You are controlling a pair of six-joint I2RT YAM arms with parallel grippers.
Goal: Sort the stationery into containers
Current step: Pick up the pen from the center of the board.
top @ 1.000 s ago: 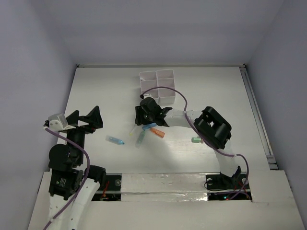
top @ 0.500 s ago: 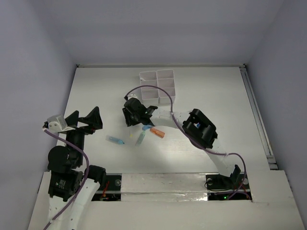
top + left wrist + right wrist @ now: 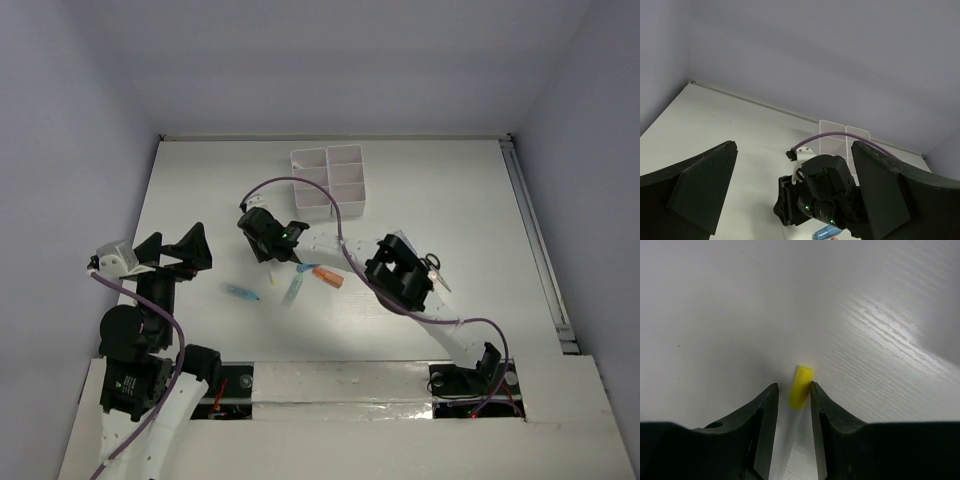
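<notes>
My right gripper (image 3: 272, 258) is low over the table middle. In the right wrist view, the right gripper (image 3: 792, 386) has its jaws narrowly apart, straddling a thin white pen with a yellow cap (image 3: 801, 387) that lies flat. The right finger touches the cap and a gap shows on the left. A blue marker (image 3: 241, 293), a pale-green marker (image 3: 294, 288) and an orange marker (image 3: 328, 277) lie just in front. Black-handled scissors (image 3: 432, 266) lie to the right. The white organizer (image 3: 328, 182) stands behind. My left gripper (image 3: 180, 250) is open and empty, raised at the left.
The left wrist view shows the right arm's wrist (image 3: 825, 192) between my open left fingers (image 3: 700, 190), the organizer (image 3: 840, 135) behind it and a blue marker tip (image 3: 827, 232). A purple cable (image 3: 300, 183) arcs over the organizer. Walls enclose the table.
My right arm has moved slightly left and its gripper now straddles the pen. The scissors have come into view on the right. The left arm barely moved.
</notes>
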